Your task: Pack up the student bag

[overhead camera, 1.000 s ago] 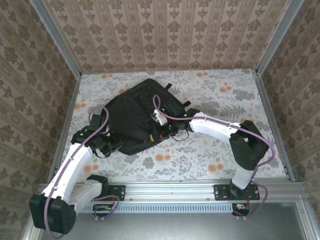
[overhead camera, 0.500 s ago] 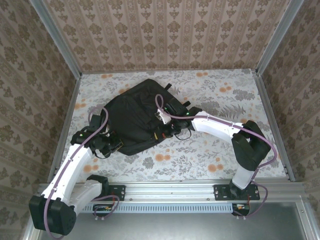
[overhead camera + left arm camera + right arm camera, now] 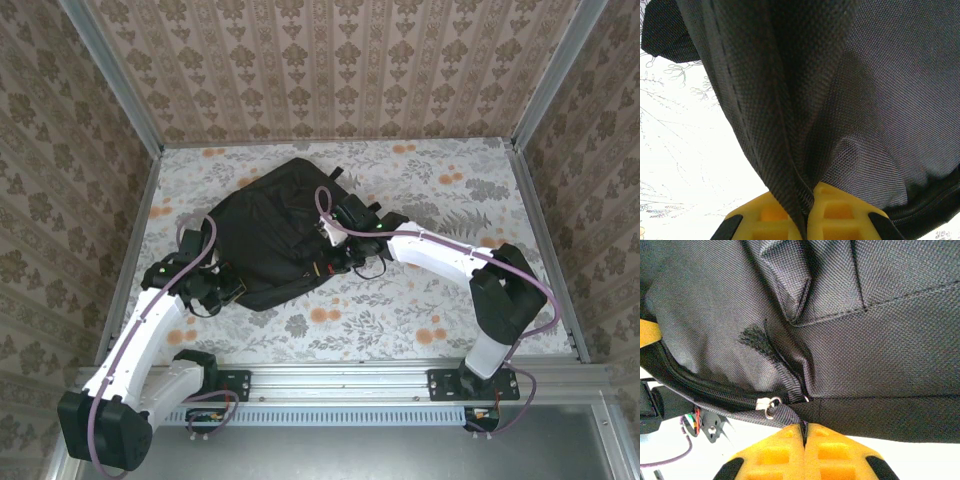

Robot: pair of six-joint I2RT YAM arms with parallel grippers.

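Observation:
The student bag (image 3: pixel 265 225) is a big black fabric backpack lying flat in the middle of the floral table. My left gripper (image 3: pixel 232 287) sits at its near-left edge, with its yellow fingers (image 3: pixel 840 215) shut on a fold of the bag's black fabric (image 3: pixel 850 90). At the bag's near-right edge my right gripper (image 3: pixel 324 267) is shut on the webbing pull tab (image 3: pixel 790 415) of the zipper. The metal slider and ring (image 3: pixel 767 405) lie just left of the right gripper's fingertips (image 3: pixel 804 432). The zipper track (image 3: pixel 705 390) runs off to the left.
The floral tablecloth (image 3: pixel 420 300) has free room to the right of and in front of the bag. Patterned walls and metal frame posts (image 3: pixel 540 210) close in the table on three sides. The arm bases stand on the rail (image 3: pixel 340 380) at the near edge.
My right gripper has slid a little to the right and away along the bag's edge with the zipper tab in it. The left arm has stayed put.

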